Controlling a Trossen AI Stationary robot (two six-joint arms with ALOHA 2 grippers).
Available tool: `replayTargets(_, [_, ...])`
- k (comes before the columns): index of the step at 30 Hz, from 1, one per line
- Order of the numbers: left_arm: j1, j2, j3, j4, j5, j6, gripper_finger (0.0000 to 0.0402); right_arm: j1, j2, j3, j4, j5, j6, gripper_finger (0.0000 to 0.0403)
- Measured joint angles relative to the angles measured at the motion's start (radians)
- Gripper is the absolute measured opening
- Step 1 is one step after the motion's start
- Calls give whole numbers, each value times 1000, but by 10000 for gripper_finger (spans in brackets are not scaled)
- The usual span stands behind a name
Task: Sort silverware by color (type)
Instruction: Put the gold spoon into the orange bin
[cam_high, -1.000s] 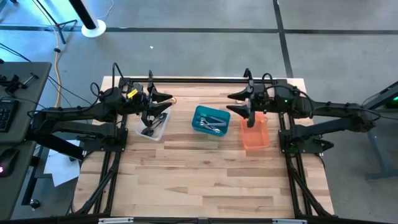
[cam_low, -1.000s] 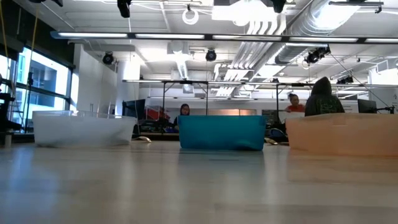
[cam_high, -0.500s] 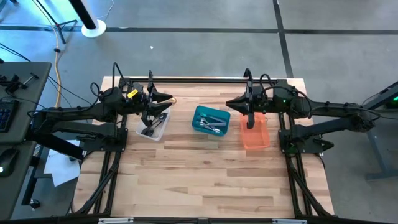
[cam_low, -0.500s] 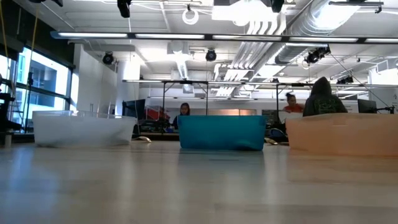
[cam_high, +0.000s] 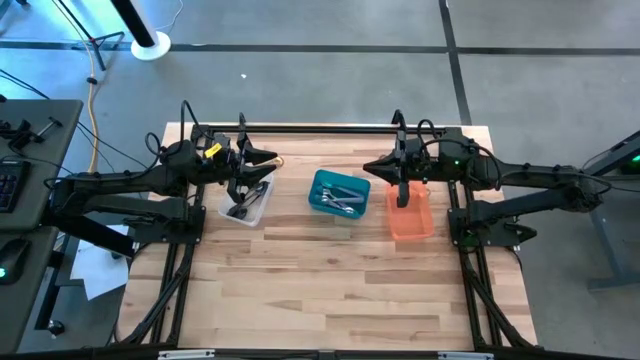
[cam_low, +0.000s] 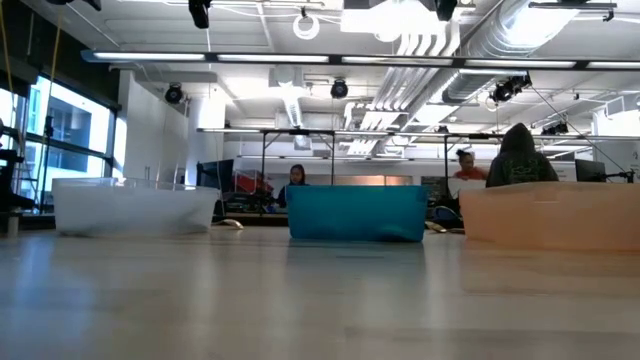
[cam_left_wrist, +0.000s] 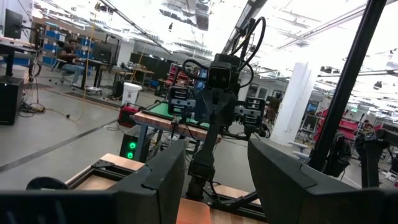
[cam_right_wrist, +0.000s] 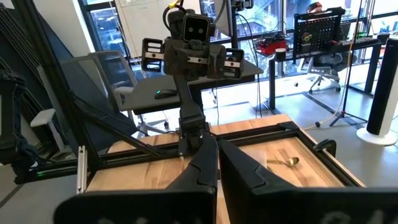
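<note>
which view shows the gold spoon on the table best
The right wrist view: the gold spoon lies in plain sight on the wood. The high view shows only a gold speck by the left gripper. The other views miss it.

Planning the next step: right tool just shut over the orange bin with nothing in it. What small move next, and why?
Probably send the left tool toward the gold spoon: it lies loose on the table behind the clear bin, right beside that open tool. The right tool, shut and empty, sits above the orange bin, farther off.
</note>
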Motion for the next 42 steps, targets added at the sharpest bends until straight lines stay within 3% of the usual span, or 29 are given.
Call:
replayTargets(15, [0,0,0,0,-24,8,165,0,0,0,0,-26,0,0])
replayTargets(20, [4,9,11,-39,-197,-121,165,-2,0,0,0,-26,0,0])
replayTargets(23, [35,28,70,-237,-263,-113,165,-8,0,0,0,-26,0,0])
replayTargets(28, [151,123,212,-597,-330,-130,165,-8,0,0,-4,-26,4,0])
replayTargets(34, [371,260,332,-878,-336,-74,165,-8,0,0,-24,-26,16,0])
replayTargets(42, [621,480,401,-1026,-257,10,165,-8,0,0,-74,-26,38,0])
